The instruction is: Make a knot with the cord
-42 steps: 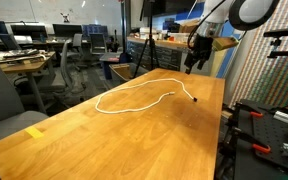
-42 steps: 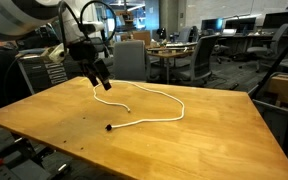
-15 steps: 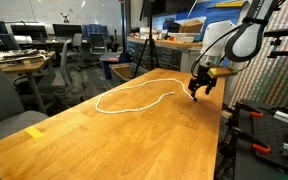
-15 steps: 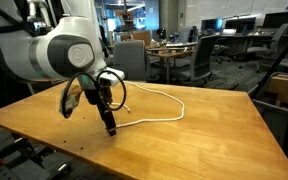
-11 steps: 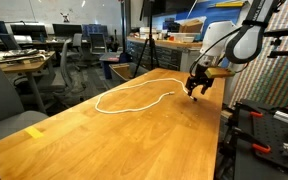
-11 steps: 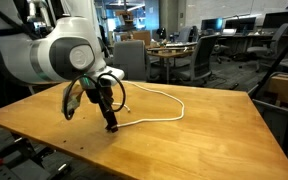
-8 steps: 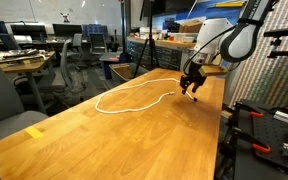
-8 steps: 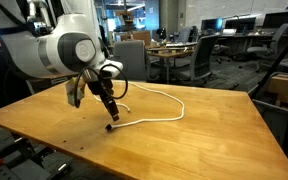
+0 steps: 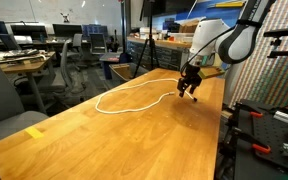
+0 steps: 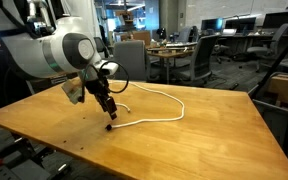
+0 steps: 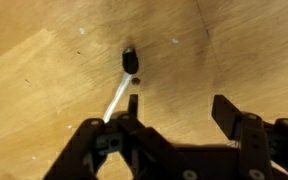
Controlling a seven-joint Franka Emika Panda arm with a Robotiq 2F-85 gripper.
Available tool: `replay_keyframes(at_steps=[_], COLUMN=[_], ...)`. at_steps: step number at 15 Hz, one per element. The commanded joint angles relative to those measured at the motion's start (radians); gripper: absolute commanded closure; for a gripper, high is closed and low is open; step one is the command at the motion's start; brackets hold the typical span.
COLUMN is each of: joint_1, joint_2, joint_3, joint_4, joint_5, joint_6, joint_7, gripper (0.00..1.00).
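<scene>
The cord (image 9: 134,97) is a thin white rope lying in a loose loop on the wooden table (image 9: 84,140). It also shows in an exterior view (image 10: 164,100), with its dark tip (image 10: 109,127) near the table edge. My gripper (image 10: 108,112) hovers just above that tip and also shows in an exterior view (image 9: 187,90). In the wrist view the gripper (image 11: 179,105) is open and empty. The dark tip (image 11: 130,62) lies ahead of the left finger, and the cord runs beside that finger, outside the jaws.
The table edge (image 10: 94,150) lies close to the cord tip. Office chairs (image 9: 9,95) and desks (image 10: 174,60) stand beyond the table. A black stand with red parts (image 9: 249,125) is beside the table.
My gripper has risen from the table at the cord's dark tip and shifted slightly along the cord. The cord has not moved.
</scene>
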Motion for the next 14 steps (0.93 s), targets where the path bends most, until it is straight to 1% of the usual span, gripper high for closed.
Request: replay_keyframes(at_steps=[1, 2, 3, 4, 5, 6, 7, 10, 11, 13, 14], joint_1=[0.009, 0.022, 0.019, 0.030, 0.077, 0.111, 0.129, 0.122, 0.105, 0.100, 0.102], joint_2=[0.002, 0.004, 0.012, 0.016, 0.018, 0.024, 0.032, 0.074, 0.090, 0.114, 0.122], joint_3=[-0.019, -0.037, -0.030, -0.043, -0.099, -0.141, -0.164, -0.146, -0.122, -0.102, -0.098], joint_4=[0.006, 0.011, 0.010, 0.011, 0.023, 0.031, 0.036, 0.032, 0.029, 0.033, 0.036], joint_5=[-0.011, -0.021, -0.006, -0.016, -0.061, -0.098, -0.123, -0.076, -0.043, 0.001, 0.018], joint_6=[0.000, -0.007, -0.026, -0.045, -0.077, -0.106, -0.126, -0.158, -0.151, -0.143, -0.135], joint_7=[0.011, 0.024, 0.027, 0.033, 0.074, 0.108, 0.133, 0.148, 0.145, 0.174, 0.192], gripper=[0.06, 0.06, 0.06, 0.01, 0.00, 0.00, 0.00, 0.00, 0.20, 0.31, 0.39])
